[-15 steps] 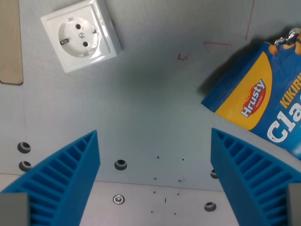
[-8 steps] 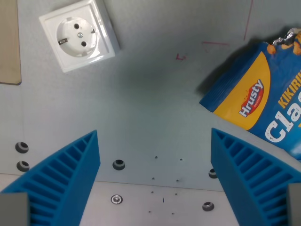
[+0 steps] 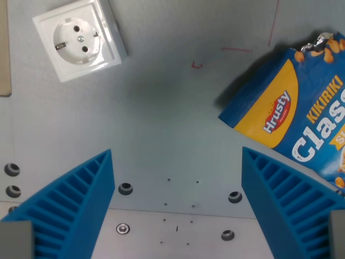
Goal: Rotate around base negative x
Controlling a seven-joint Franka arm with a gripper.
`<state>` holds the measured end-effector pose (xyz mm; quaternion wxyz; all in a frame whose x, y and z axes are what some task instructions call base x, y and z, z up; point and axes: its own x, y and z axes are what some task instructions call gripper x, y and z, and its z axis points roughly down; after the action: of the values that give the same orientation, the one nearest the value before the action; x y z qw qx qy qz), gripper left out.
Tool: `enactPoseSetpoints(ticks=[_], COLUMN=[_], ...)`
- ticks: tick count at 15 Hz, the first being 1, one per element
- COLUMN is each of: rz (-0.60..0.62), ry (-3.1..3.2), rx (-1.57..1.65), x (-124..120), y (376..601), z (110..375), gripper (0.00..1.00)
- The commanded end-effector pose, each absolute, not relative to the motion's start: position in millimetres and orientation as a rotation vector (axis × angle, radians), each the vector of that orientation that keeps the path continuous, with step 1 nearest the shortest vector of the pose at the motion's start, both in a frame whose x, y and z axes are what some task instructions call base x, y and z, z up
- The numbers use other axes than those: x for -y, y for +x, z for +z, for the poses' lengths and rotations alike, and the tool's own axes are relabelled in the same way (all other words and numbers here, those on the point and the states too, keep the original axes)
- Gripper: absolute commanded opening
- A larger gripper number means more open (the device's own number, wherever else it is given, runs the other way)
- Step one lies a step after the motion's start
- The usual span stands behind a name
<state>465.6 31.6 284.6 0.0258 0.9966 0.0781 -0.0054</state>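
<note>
My gripper (image 3: 178, 208) is open and empty above a grey metal table (image 3: 172, 124). Its two blue ribbed fingers (image 3: 70, 208) stand wide apart at the bottom of the wrist view. A white wall socket (image 3: 79, 39) lies on the table at the view's upper left. A blue and yellow snack bag (image 3: 299, 121) marked Hrusty lies at the view's right, just beyond the right finger (image 3: 288, 202). Nothing is between the fingers.
Several screw holes (image 3: 125, 188) and small dots mark the table near its pale front strip (image 3: 172, 237). Thin red pen lines (image 3: 237, 49) run across the surface at the top. A tan strip (image 3: 4, 54) shows at the left edge.
The whole scene has shifted to the view's left and a little up, so the camera has moved right. The socket and bag lie as before. The fingers stay equally open.
</note>
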Motion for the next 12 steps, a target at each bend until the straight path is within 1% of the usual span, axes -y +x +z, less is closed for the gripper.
enactPoseSetpoints(ticks=[1, 12], rz=[-0.035, -0.052], ry=[2.900, 2.754], rx=[-0.207, -0.197], x=[-35.0, -35.0], y=[465.6, 465.6], z=[286.1, 286.1], gripper=[1.00, 1.00])
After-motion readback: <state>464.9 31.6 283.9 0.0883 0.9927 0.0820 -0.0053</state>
